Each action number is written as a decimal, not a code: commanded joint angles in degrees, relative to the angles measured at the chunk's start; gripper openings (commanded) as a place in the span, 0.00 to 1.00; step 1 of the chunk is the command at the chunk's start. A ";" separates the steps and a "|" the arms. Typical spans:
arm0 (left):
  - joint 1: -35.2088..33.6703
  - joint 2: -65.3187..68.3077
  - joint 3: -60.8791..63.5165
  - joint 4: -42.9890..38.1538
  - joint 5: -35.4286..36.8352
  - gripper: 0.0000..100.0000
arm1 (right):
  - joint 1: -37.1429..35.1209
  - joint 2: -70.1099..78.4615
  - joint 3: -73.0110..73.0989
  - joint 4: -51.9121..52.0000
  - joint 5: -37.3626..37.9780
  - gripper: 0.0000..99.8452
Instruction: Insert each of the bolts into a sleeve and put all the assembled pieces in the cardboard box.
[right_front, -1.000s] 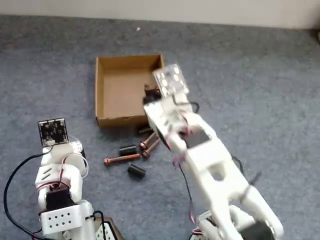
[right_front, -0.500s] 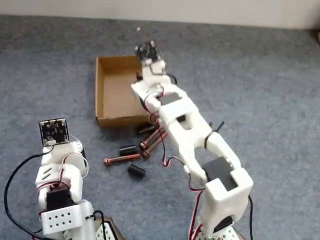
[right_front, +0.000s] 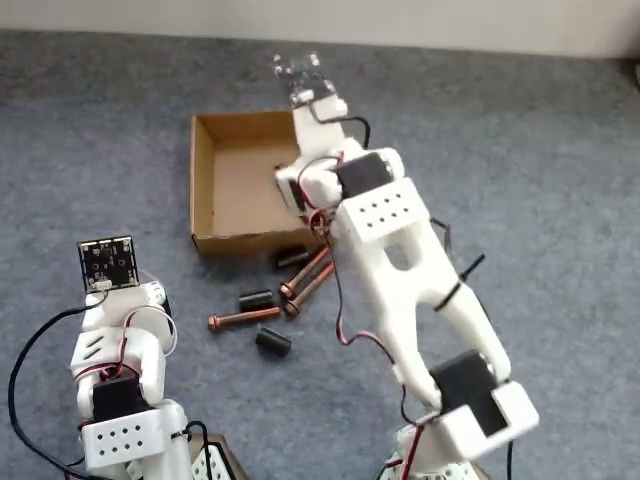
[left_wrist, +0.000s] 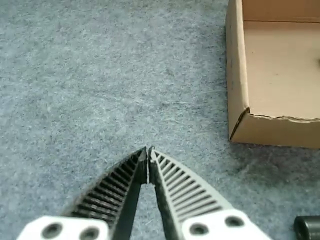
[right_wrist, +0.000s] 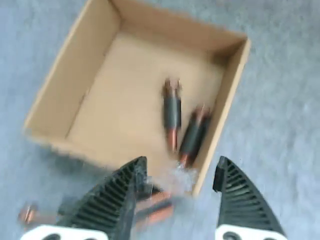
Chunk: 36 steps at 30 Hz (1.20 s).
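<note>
Right gripper (right_wrist: 181, 172) was spread wide, holding nothing, above the cardboard box (right_wrist: 65, 75). Two assembled pieces (right_wrist: 171, 114) lay on the box floor just beyond its fingertips. Left gripper (left_wrist: 149, 152) was pressed together over the carpet (left_wrist: 100, 75), near the box's outer corner. Loose bolts (right_front: 243, 318) and sleeves (right_front: 256, 299) lay outside the box's near wall.

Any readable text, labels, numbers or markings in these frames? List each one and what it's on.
None legible.
Box: plain cardboard, no print showing.
Bolts and sleeves: no markings visible.
Camera board on the left arm: any marks are too small to read.
</note>
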 joint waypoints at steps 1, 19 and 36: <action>-0.84 -0.31 -0.92 -1.23 -0.79 0.03 | -2.59 -7.78 3.56 7.25 1.32 0.20; -3.30 -0.31 -0.92 -1.14 -0.70 0.03 | -24.04 -12.79 37.05 -2.68 6.24 0.20; -3.03 -0.31 -0.84 -1.23 -0.79 0.03 | -24.48 4.62 31.16 -13.49 6.24 0.18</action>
